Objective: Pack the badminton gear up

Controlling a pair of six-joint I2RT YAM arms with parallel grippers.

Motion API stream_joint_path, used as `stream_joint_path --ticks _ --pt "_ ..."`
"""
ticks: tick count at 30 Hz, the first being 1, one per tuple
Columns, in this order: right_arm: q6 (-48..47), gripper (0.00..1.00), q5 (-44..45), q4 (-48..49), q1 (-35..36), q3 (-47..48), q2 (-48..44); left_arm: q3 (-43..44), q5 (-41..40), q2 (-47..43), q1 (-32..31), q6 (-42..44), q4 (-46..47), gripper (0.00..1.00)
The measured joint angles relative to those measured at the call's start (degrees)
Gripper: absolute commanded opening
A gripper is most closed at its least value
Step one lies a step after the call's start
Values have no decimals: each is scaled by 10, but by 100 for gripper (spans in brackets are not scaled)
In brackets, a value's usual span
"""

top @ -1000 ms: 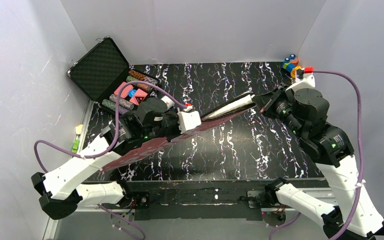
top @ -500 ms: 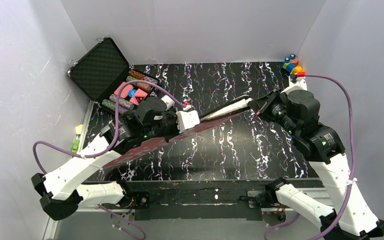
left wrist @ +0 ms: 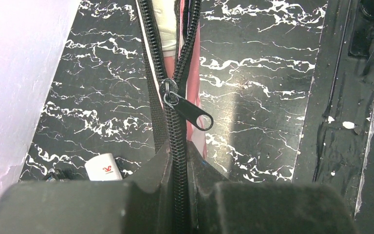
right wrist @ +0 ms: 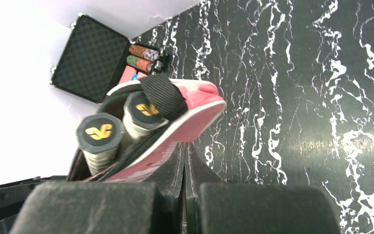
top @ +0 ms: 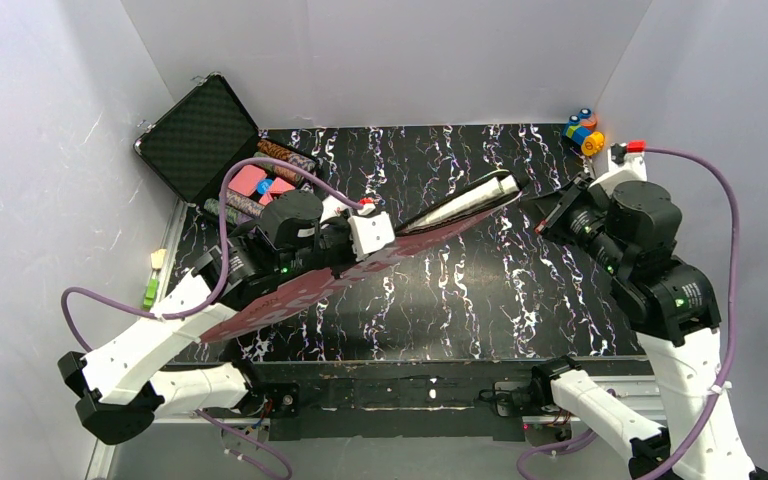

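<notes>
Fingers of the left gripper pinch the zipper of the pink bag, its pull tab just beyond at 12 o'clock. The right gripper, pressed together, has backed toward 3 o'clock since a second ago. The bag, slanting 8 to 2 o'clock over the table, swung slightly toward 12. Only the right wrist view shows two racket handles, at 10 o'clock from its fingertips.

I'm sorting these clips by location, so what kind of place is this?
Most likely a robot lab test cell, not a home: plain white walls box in a black marbled table, the left arm and right arm are bolted at its near edge, and purple cables trail off them.
</notes>
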Motion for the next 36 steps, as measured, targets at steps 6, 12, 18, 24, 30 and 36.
stream_joint_path --ticks 6,12,18,24,30,36 --pt "-12 1 3 4 -2 40 3 -1 4 -1 2 0 0 0" --pt "-15 1 3 12 -2 54 9 -1 10 -1 4 -1 0 0" --pt "-13 1 -3 35 -2 45 29 -1 13 -1 5 0 -1 0" --pt "-13 1 -13 52 -3 39 42 -2 13 -2 8 -1 -2 0" --pt "-13 1 -28 66 -5 19 39 -2 13 -2 9 -2 -12 0" --pt "-22 1 -19 56 -6 29 36 -5 17 -3 9 -2 -13 0"
